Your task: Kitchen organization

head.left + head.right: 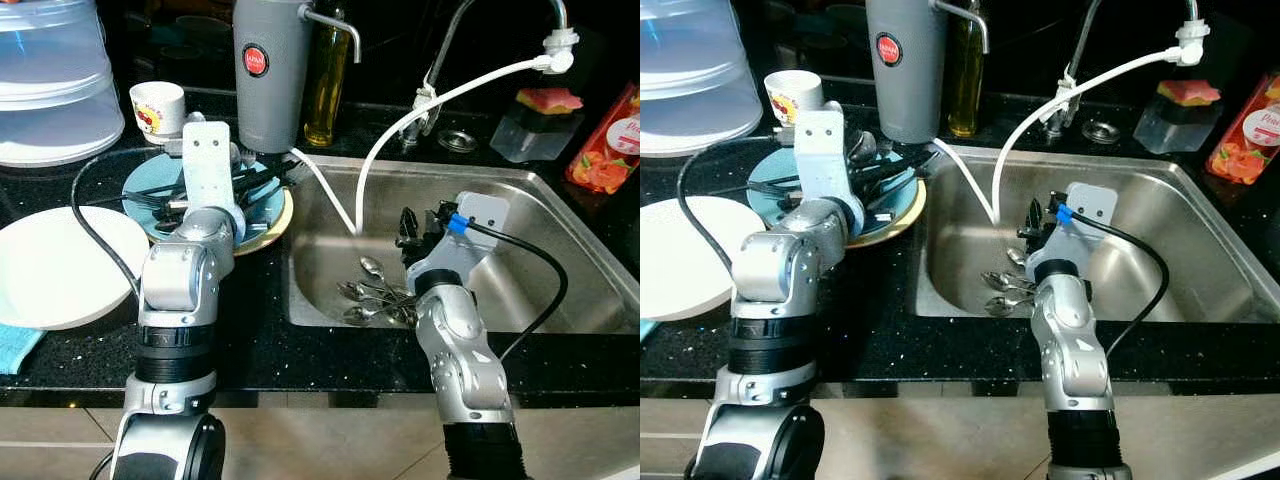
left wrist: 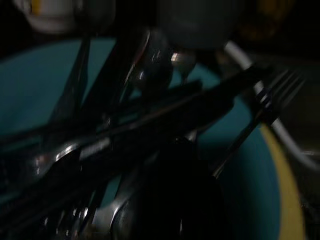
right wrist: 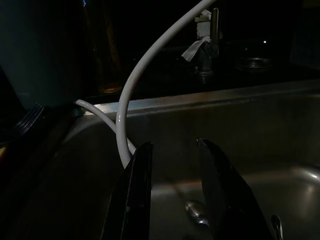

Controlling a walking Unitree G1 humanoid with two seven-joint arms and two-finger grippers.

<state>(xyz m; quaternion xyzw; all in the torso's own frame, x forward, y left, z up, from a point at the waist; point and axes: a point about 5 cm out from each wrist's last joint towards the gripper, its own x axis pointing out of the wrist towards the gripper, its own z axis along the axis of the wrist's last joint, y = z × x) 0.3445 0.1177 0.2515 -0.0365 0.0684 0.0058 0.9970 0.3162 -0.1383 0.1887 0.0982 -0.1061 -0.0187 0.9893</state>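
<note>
Right gripper (image 3: 172,175) spread above sink spoons (image 1: 375,290), left gripper's finger state unclear over cutlery (image 2: 150,130).

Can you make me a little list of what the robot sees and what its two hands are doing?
Place: black kitchen counter with a steel sink
In the sink: a pile of spoons and a white hose
On the counter: blue plate piled with dark cutlery, white plate, small cup, grey jug, oil bottle
Left hand: over the blue plate, among the cutlery; grip unclear
Right hand: open, above the spoons, holding nothing
</note>
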